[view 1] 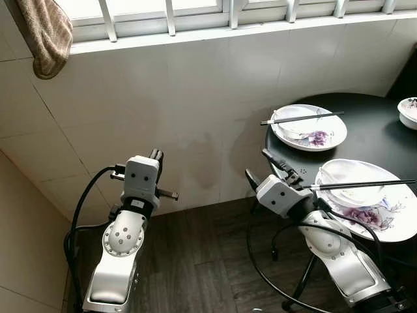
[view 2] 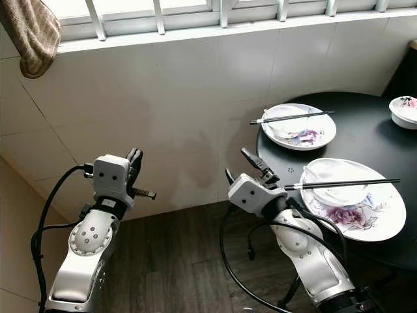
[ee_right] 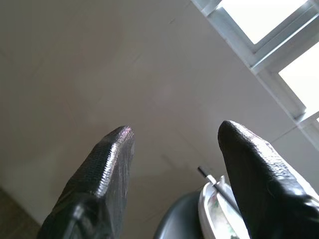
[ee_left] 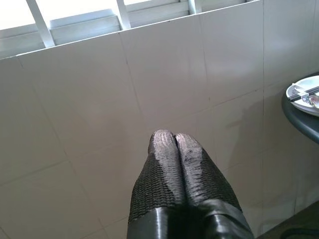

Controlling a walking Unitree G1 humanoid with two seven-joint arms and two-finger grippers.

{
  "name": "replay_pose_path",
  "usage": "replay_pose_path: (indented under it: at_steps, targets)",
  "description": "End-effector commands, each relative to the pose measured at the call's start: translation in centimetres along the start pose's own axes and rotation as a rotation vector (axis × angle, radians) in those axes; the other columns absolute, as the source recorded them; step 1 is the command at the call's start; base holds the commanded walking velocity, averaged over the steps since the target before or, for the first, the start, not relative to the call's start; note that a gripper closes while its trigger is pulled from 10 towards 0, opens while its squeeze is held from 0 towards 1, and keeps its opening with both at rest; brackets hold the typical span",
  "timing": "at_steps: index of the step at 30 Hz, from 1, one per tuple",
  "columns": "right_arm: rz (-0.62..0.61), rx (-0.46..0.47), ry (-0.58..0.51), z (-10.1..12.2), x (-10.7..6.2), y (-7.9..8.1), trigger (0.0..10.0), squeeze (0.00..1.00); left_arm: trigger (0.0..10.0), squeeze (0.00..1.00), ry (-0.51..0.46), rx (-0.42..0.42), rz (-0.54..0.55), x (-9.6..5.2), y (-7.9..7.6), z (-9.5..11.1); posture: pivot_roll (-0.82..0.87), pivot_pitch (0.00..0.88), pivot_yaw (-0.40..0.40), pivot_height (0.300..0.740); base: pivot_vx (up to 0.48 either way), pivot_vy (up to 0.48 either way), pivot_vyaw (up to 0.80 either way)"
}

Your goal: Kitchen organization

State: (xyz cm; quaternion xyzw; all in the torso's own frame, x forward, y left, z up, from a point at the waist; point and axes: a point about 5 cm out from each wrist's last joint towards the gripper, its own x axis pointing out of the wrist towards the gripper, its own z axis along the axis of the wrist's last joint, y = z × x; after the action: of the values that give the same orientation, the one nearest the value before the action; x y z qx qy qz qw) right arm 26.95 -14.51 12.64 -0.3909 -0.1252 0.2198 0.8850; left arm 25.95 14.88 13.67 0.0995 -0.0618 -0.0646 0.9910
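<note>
The right tool (view 1: 255, 167), fingers apart and empty, hovers just off the black tabletop (view 1: 371, 134) edge; the left tool (ee_left: 174, 142), fingers together, faces the wall. At two o'clock sits the near plate (view 1: 368, 199) bearing chopsticks (view 1: 361, 185), another plate (view 1: 309, 126) beyond. Approach level, I'd judge, pinching both sticks together.

- The round black bench (view 1: 371, 130) runs off the right edge; its near side is covered by the right arm.
- A small bowl (view 1: 409, 112) at the far right is cut by the edge.
- The near plate (view 1: 397, 222) is clipped at the right edge.
- A brown cloth (view 1: 45, 32) at the far left is cut off at the top.
- What lies on the far plate (view 1: 309, 127) under the chopsticks (view 1: 301, 119) is too small to tell.
- The left pincer (view 1: 156, 155) sits mostly behind its wrist housing.
</note>
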Motion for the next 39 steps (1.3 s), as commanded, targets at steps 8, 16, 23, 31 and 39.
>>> replay_pose_path:
  at_steps: [8, 16, 23, 31, 39]
  targets:
    - [-0.037, -0.255, 0.325, -4.4, -1.1, -2.2, 10.0, 0.02, 10.0, 0.00, 0.013, -0.005, -0.014, 0.1, -0.3, -0.3, -0.05, 0.025, 0.015, 0.740, 0.000, 0.000, 0.00]
    - [0.032, -0.213, 0.347, -4.6, -1.2, -0.4, 10.0, 0.00, 10.0, 0.00, 0.014, -0.006, -0.016, 0.2, -0.4, -0.3, -0.04, 0.028, 0.013, 0.740, 0.000, 0.000, 0.00]
    - [0.032, -0.243, 0.409, -5.5, -1.5, -0.6, 10.0, 0.00, 10.0, 0.00, 0.016, -0.010, -0.014, 0.2, -0.4, -0.3, -0.05, 0.029, 0.012, 0.740, 0.000, 0.000, 0.00]
    - [-0.017, -0.266, 0.474, -6.2, -2.0, -1.6, 10.0, 0.00, 10.0, 0.00, 0.017, -0.014, -0.017, 0.2, -0.4, -0.4, -0.05, 0.030, 0.015, 0.740, 0.000, 0.000, 0.00]
    - [-0.038, -0.278, 0.535, -7.0, -2.5, -1.7, 10.0, 0.00, 10.0, 0.00, 0.019, -0.014, -0.018, 0.3, -0.5, -0.4, -0.05, 0.028, 0.014, 0.740, 0.000, 0.000, 0.00]
